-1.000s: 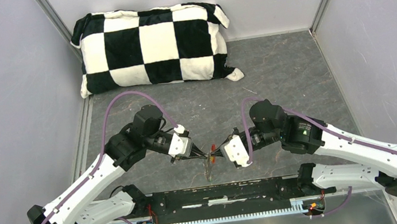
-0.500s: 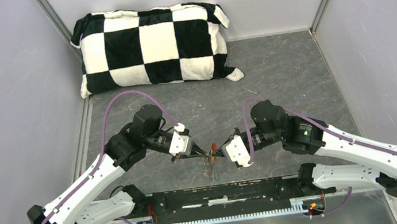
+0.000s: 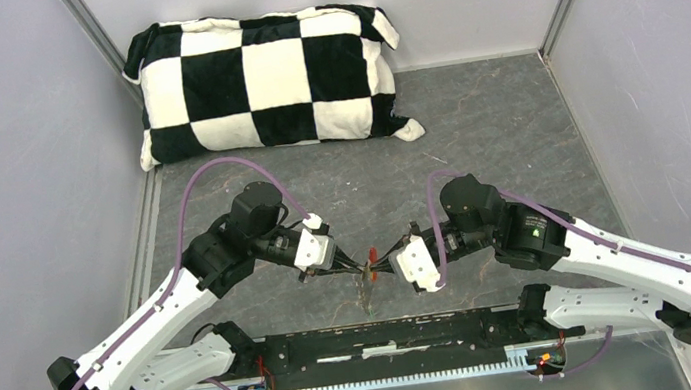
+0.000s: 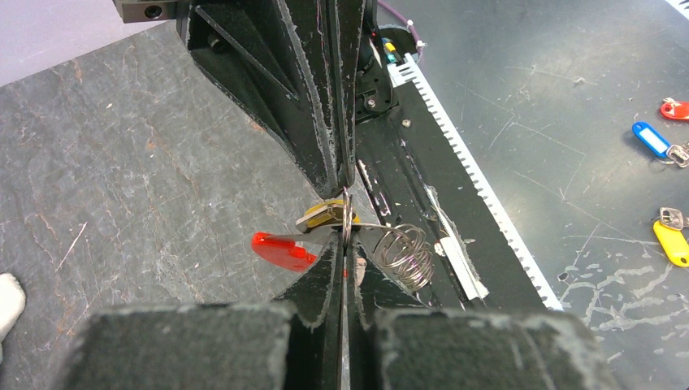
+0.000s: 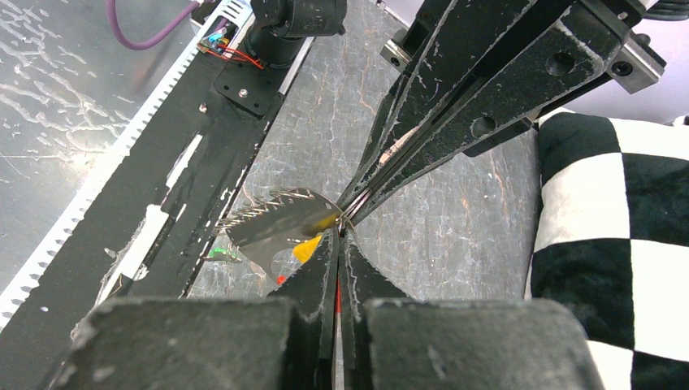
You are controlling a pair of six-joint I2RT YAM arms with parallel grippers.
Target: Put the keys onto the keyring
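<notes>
High over the table's near middle, my left gripper [image 3: 362, 270] and right gripper [image 3: 377, 267] meet tip to tip. In the left wrist view, the left gripper [image 4: 344, 240] is shut on the lower part of the keyring's thin metal ring [image 4: 347, 213]. The right gripper's fingers [image 4: 325, 122] reach down to the ring's top. The red tag [image 4: 280, 250] sticks out to the left. The yellow key [image 4: 323, 216] sits against the ring; I cannot tell whether it is threaded. A wire coil [image 4: 406, 256] hangs beside it. In the right wrist view, the right gripper [image 5: 339, 231] is shut at the ring, with the key's metal blade [image 5: 276, 219] and a small green piece [image 5: 215, 253] nearby.
A black-and-white checkered pillow [image 3: 266, 79] lies at the back of the table. The black rail [image 3: 390, 335] with the arm bases runs along the near edge. Beyond it, on the metal surface, lie loose keys with blue [image 4: 650, 138], red [image 4: 674, 108] and yellow [image 4: 670, 242] tags.
The right wrist has shifted slightly. Both grippers stay shut, tip to tip, on the same spot.
</notes>
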